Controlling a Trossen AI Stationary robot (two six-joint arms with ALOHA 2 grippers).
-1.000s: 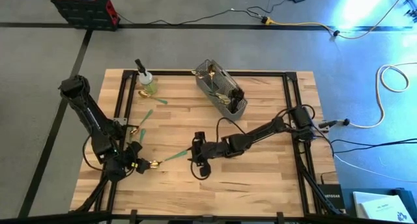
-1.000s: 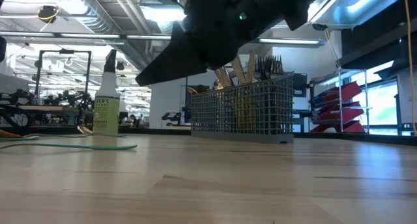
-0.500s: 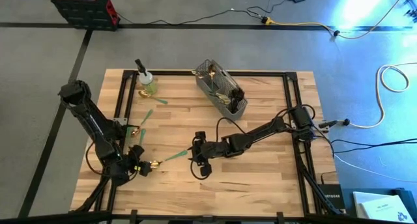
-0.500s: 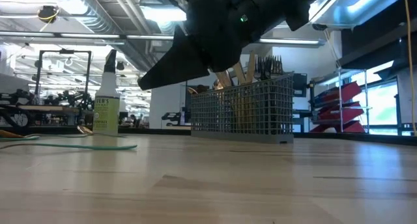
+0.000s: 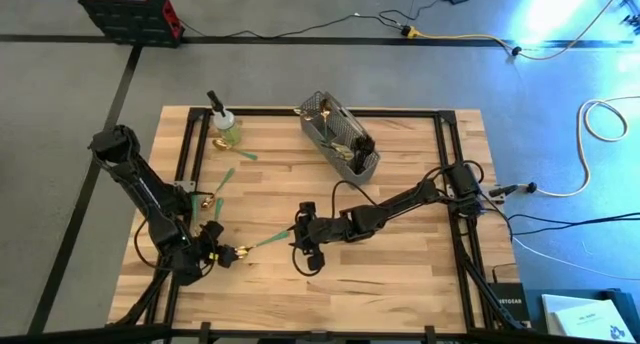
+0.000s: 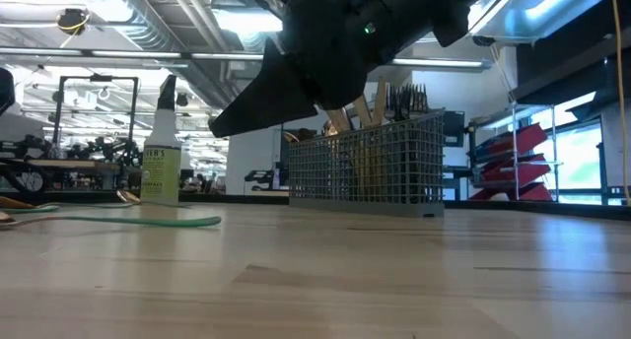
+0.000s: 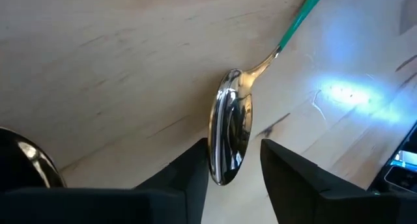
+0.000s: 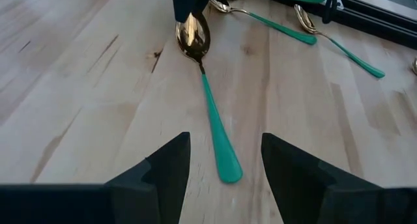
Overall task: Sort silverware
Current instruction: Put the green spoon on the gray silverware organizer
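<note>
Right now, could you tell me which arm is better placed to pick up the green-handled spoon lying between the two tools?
Left: its tool already straddles the spoon bowl. The right tool hangs open short of the handle's tip.

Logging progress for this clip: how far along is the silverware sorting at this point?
Partly done. Several pieces already stand in the wire caddy. In hand: the left hand has its fingers around the gold bowl of a green-handled spoon on the table, while the right hand hovers open by its handle end. Left: at least three more green-handled pieces lie loose near the spray bottle.
</note>
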